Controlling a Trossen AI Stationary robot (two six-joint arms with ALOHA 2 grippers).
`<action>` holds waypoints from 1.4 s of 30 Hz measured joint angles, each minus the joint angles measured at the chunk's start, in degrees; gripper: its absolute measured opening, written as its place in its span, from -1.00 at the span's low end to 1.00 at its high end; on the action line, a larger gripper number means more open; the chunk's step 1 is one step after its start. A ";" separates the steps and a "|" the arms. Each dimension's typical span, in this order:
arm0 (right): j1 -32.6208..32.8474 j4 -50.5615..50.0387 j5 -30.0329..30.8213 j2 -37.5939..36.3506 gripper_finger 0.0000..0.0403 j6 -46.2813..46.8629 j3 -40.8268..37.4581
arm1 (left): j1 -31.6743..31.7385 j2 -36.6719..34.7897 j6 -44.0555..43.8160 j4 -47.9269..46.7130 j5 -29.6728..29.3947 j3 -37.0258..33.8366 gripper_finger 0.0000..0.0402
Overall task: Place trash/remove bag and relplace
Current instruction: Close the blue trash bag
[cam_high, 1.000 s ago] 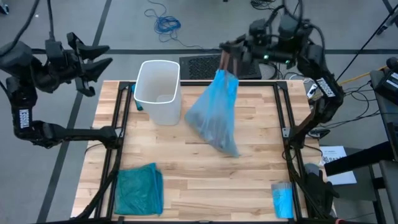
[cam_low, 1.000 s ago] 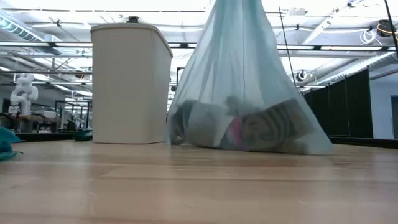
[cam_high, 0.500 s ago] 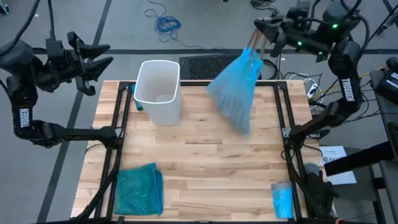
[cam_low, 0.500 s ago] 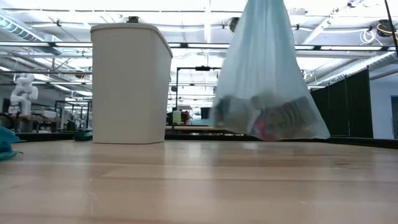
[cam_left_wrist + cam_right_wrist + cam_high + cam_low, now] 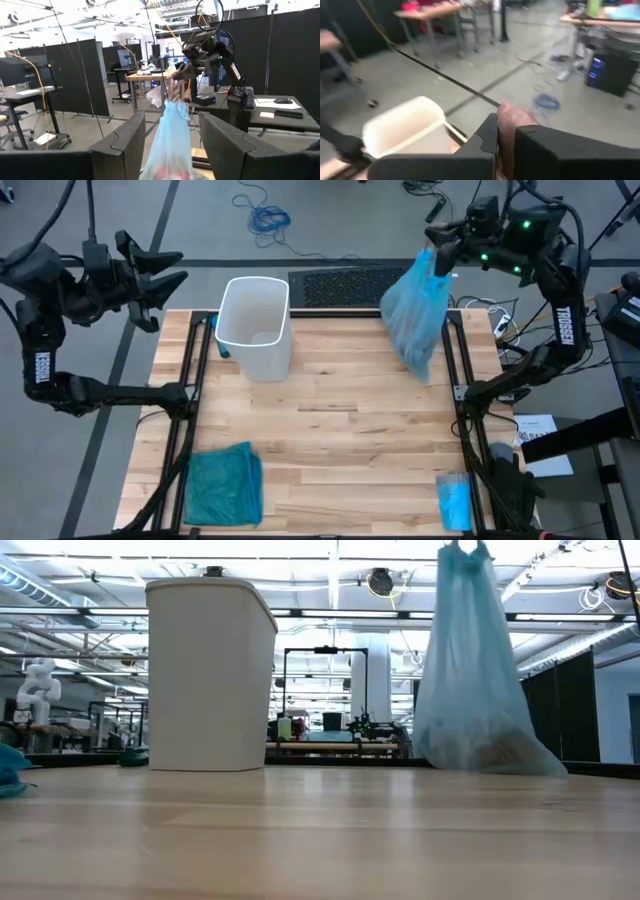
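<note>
Aloft, pale blue see-through bag, neck bunched, pinched by closed right end effector, dark trash sagging inside

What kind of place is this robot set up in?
Most likely a robotics lab or workshop. Dark partition panels and desks stand behind the wooden table, another white robot sits in the background, and a blue cable lies coiled on the floor.
</note>
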 joint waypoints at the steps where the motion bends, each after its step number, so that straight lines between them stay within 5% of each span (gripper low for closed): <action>1: -0.65 -0.80 0.07 -0.13 -1.00 -0.08 0.00 | 0.01 0.00 0.00 -0.16 0.00 0.00 -0.09; 9: -6.04 -6.12 7.46 -1.78 -1.00 -1.58 0.00 | 0.01 0.00 0.01 -0.77 -0.02 0.00 -0.09; 17: -8.83 -16.32 7.08 -2.53 -1.00 -0.13 -0.11 | -0.01 0.56 0.00 -2.88 -0.02 0.02 -0.09; 25: 0.17 3.47 -11.33 -3.63 -1.00 4.37 0.04 | -0.01 2.10 0.02 -3.30 -0.04 0.02 -0.09; 42: 3.18 20.56 -8.37 -4.38 -1.00 5.34 -0.05 | 0.01 3.80 0.02 -3.28 -0.07 0.02 -0.09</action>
